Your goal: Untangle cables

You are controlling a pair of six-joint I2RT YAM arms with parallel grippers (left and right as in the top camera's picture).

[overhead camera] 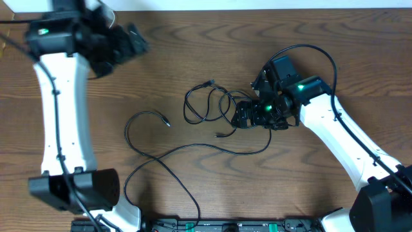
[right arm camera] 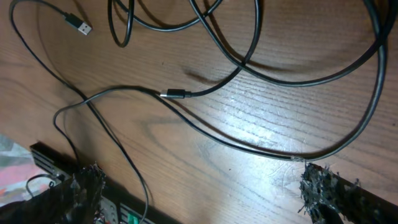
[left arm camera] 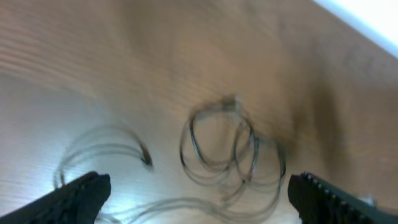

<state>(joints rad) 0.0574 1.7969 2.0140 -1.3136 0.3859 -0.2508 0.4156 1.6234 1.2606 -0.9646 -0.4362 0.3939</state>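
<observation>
- The right claw (right arm camera: 205, 186) hangs low over the counter (right arm camera: 249, 124), its two fingers (right arm camera: 84, 190) spread wide with nothing between them.
- Just ahead of it a black cable (right arm camera: 249, 146) lies on the wood and runs up to the tip of one finger; whether it touches that tip cannot be told.
- A little further on, a slim plug (right arm camera: 173, 94) ends another black strand and lies flat on the counter.
- Beyond that, a USB plug (right arm camera: 78, 25) sits at the end of a thin cord, near the top left corner of the right wrist view.
- Seen from overhead, the cables (overhead camera: 207, 103) form a knot of overlapping black loops in the middle of the counter — the right claw is at the knot's right edge, just beside it.
- A long cord (overhead camera: 127, 132) trails out of the knot to the left. It curls into an open loop that ends in a small connector, and another stretch of it runs down to the counter's near edge.
- The left claw (overhead camera: 132, 40) is at the far left corner, raised and well apart from the cables.
- Its wrist view is blurred, but both dark fingers (left arm camera: 81, 193) show at the frame's bottom corners — spread wide and gripping nothing, with the looped cables on the wood beyond them.
</observation>
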